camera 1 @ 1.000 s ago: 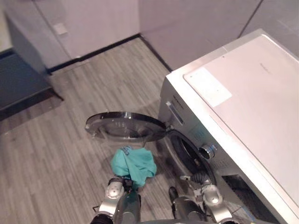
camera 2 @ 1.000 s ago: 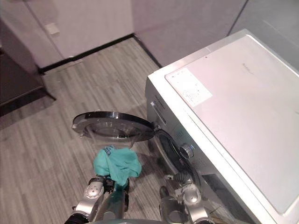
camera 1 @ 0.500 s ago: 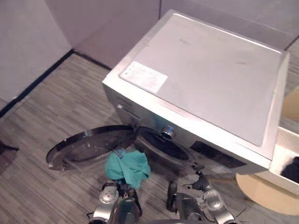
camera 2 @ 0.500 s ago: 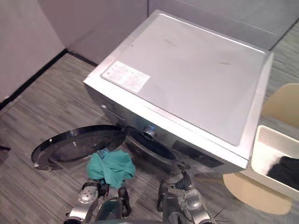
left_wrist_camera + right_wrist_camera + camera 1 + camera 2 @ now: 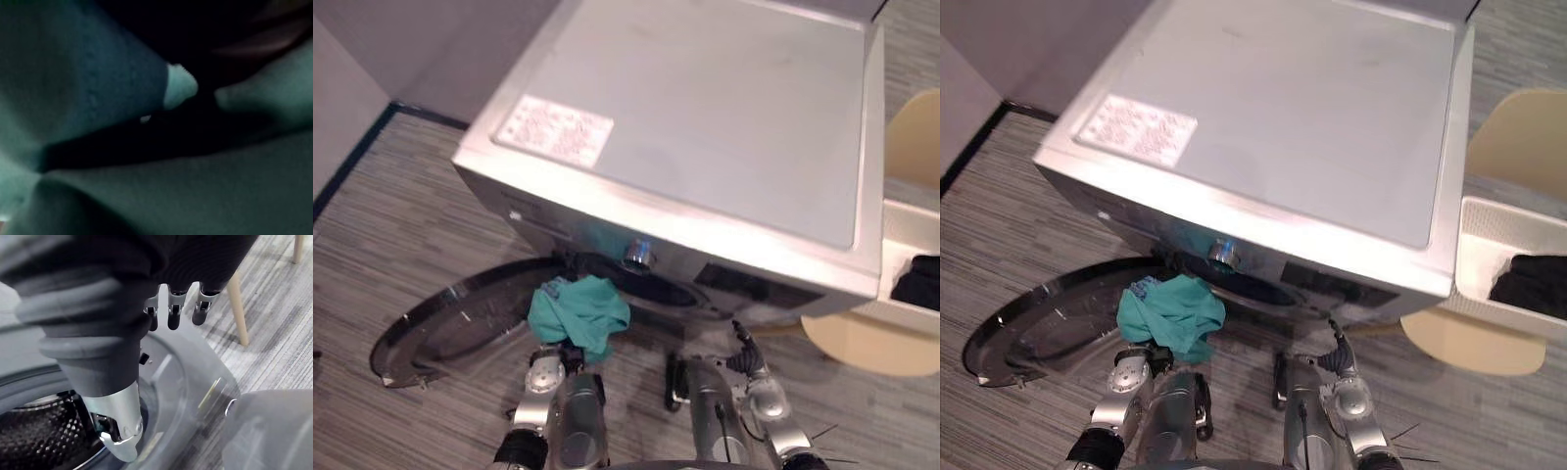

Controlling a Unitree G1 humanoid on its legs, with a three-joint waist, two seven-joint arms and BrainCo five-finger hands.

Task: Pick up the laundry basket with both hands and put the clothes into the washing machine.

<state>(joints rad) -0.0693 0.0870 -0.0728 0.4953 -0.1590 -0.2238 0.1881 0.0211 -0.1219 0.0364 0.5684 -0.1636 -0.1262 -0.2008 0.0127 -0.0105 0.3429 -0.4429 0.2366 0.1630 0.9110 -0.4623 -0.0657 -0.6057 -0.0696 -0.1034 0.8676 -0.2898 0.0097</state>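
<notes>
A bunched teal cloth (image 5: 579,311) sits over the end of my left arm and hides my left hand (image 5: 566,354). It hangs at the left lower edge of the dark drum opening (image 5: 656,292) of the silver washing machine (image 5: 705,117); up close, the teal cloth (image 5: 98,98) is in folds. The round door (image 5: 450,328) lies swung open to the left. My right hand (image 5: 744,360) hovers low in front of the machine, its fingers (image 5: 172,313) straight and holding nothing. The white laundry basket (image 5: 1489,245) with dark clothes (image 5: 1533,284) stands to the right.
The basket rests on a beige chair (image 5: 1474,343) right of the machine, and a chair leg (image 5: 237,308) shows near my right hand. Grey plank floor (image 5: 372,235) lies left of the door, with a wall and dark skirting (image 5: 352,157) beyond.
The camera has swung right, bringing the machine's top and the basket into the picture. The teal cloth on my left arm has come up against the drum opening.
</notes>
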